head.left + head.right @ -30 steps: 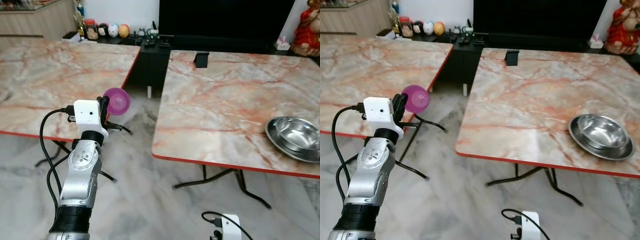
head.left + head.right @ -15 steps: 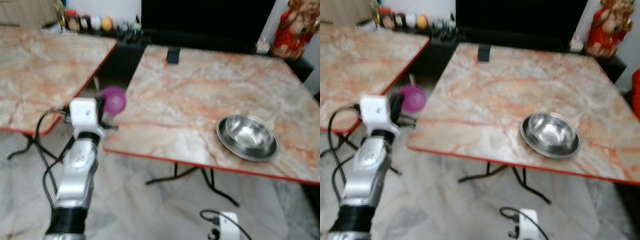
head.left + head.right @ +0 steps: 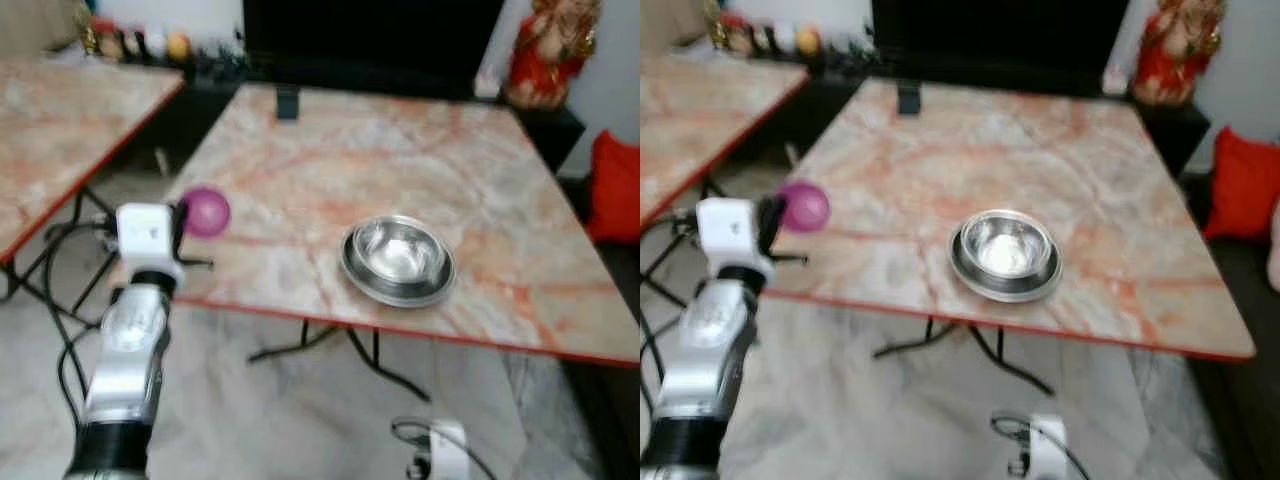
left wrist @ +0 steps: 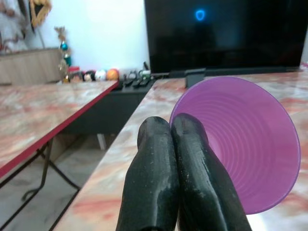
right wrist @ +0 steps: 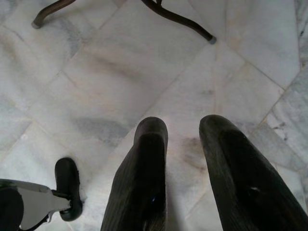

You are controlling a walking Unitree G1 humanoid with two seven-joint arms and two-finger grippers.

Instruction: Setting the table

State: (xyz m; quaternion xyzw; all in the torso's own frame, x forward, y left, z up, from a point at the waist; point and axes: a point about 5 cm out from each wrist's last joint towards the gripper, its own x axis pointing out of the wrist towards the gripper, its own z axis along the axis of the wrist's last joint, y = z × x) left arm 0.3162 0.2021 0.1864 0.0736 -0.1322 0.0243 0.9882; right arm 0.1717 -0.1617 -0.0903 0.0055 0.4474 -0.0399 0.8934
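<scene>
My left gripper (image 3: pixel 186 218) is shut on the rim of a purple plastic cup (image 3: pixel 207 212), which it holds on its side well above the near left edge of the marble table (image 3: pixel 300 160). In the left wrist view the two fingers (image 4: pixel 159 159) press together on the cup (image 4: pixel 240 144), whose mouth faces the camera. Stacked steel bowls (image 3: pixel 398 260) sit on the table to the right of the cup, near the front edge. My right gripper (image 5: pixel 183 130) hangs low and open over the marble floor (image 5: pixel 96 72), with nothing between its fingers.
A second marble table (image 3: pixel 60 110) stands to the left, across a gap. A small black stand (image 3: pixel 288 103) sits at the far edge of the near table. Behind are a dark TV cabinet (image 3: pixel 370 40) and a red figurine (image 3: pixel 545 50). A red cushion (image 3: pixel 615 190) lies at the right.
The view has swung right, so the table with the bowls is now central. The cup, still held, has gone from the gap between the tables to the table's left edge.
</scene>
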